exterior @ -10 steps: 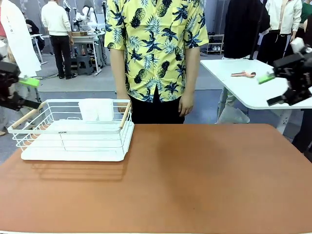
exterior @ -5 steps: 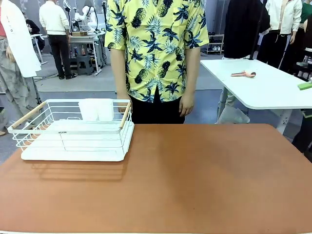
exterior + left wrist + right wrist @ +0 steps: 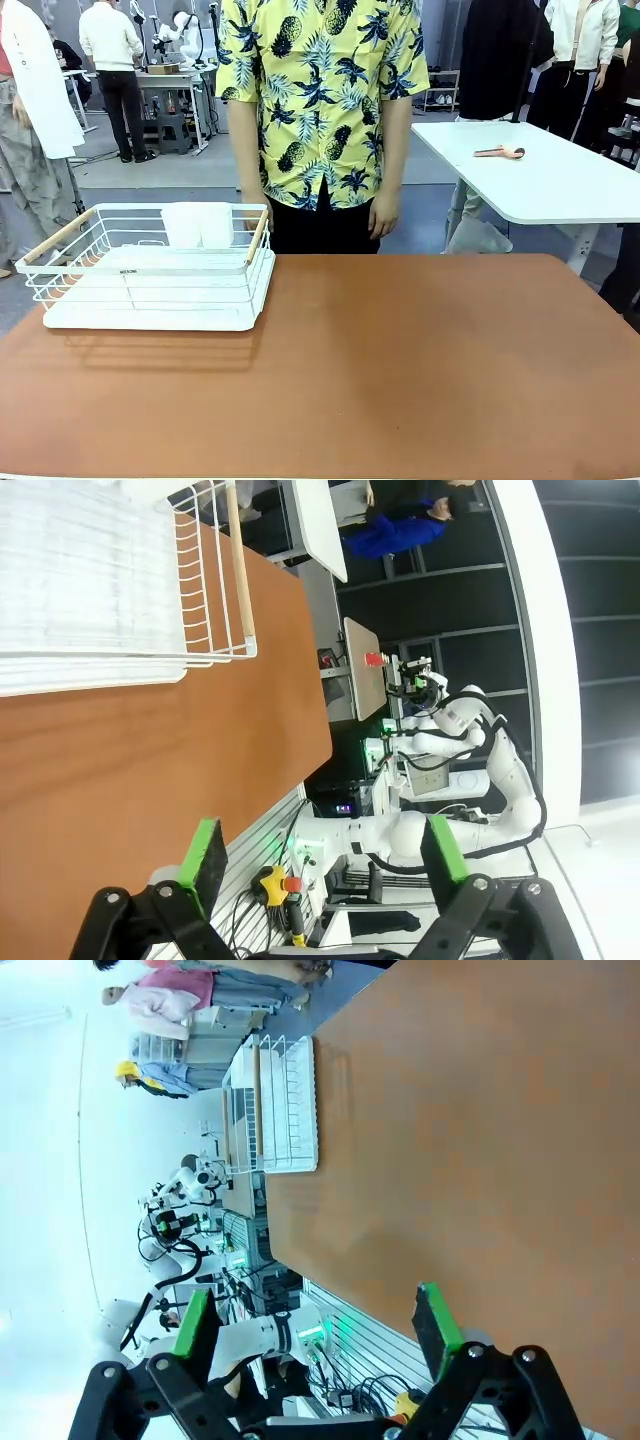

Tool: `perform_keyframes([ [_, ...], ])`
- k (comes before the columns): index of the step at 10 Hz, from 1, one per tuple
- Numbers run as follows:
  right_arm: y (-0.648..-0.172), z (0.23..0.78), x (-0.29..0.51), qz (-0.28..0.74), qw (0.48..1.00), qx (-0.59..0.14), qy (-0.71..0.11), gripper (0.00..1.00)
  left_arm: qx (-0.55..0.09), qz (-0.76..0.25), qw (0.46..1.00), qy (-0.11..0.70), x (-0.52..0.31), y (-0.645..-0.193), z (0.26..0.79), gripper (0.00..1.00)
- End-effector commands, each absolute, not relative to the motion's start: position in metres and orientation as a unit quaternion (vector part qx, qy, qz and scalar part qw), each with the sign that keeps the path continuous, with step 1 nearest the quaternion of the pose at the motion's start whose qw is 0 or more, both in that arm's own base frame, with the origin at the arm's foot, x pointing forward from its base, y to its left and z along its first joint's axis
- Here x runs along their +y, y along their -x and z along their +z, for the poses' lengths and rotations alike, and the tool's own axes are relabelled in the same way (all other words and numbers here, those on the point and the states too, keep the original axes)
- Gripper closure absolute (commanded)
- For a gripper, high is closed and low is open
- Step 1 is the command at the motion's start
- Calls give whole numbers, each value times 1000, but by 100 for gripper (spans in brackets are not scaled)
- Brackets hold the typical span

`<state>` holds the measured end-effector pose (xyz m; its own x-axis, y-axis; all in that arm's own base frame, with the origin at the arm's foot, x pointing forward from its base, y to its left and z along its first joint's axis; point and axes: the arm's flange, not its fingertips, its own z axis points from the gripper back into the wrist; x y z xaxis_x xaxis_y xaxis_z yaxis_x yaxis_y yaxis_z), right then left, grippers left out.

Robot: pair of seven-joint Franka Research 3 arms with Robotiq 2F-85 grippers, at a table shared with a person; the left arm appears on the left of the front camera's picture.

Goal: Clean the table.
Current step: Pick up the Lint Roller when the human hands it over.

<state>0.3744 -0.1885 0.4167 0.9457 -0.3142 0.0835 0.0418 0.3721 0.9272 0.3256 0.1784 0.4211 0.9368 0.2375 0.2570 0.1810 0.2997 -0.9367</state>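
**Arms pulled back from the table (image 3: 400, 370)**

Since a second ago both arms have swung away from the table's two sides: the left gripper (image 3: 323, 840) has gone from beside the rack, the right gripper (image 3: 313, 1318) from the far right edge; each now hangs off the robot's own edge of the top, jaws spread wide, green pads well apart, nothing between them.

The table lies straight ahead, wide, reddish-brown and matte, with no crumbs or spills that I can make out. It looks heavy, stiff and smooth, so I judge it is not a thing to be gripped at all; cleaning it means working across the flat top, where a cloth should slide easily and loose things could skid.

On its far left corner stands a white wire dish rack (image 3: 150, 270) on a white tray, with a white insert (image 3: 197, 225) at the far end; it looks light and rigid. If it must go, the wooden handle (image 3: 257, 235) on the end nearer the middle seems the best place to take it; the thin wires would give a poorer hold.

Beyond the far edge stands a person in a pineapple-print shirt (image 3: 320, 100), one hand (image 3: 383, 215) hanging slack, touching nothing; to the right, apart from the brown table, is a white-topped table (image 3: 540, 185) with a small pinkish utensil (image 3: 500, 152) on it.
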Motion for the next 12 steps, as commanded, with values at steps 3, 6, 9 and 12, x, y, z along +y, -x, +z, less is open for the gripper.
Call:
perform_keyframes([
  [3, -378, 417, -188, -104, 811, -135, -559, 0, -186, 11, 776, 602, 186, -325, 423, 0],
  [6, -374, 415, -190, -113, 817, -125, -552, 0, -178, 21, 784, 594, 182, -323, 421, 0],
  [9, -374, 415, -190, -113, 817, -125, -552, 0, -178, 21, 784, 594, 182, -323, 421, 0],
  [12, -374, 415, -190, -113, 817, -125, -552, 0, -178, 21, 784, 594, 182, -323, 421, 0],
])
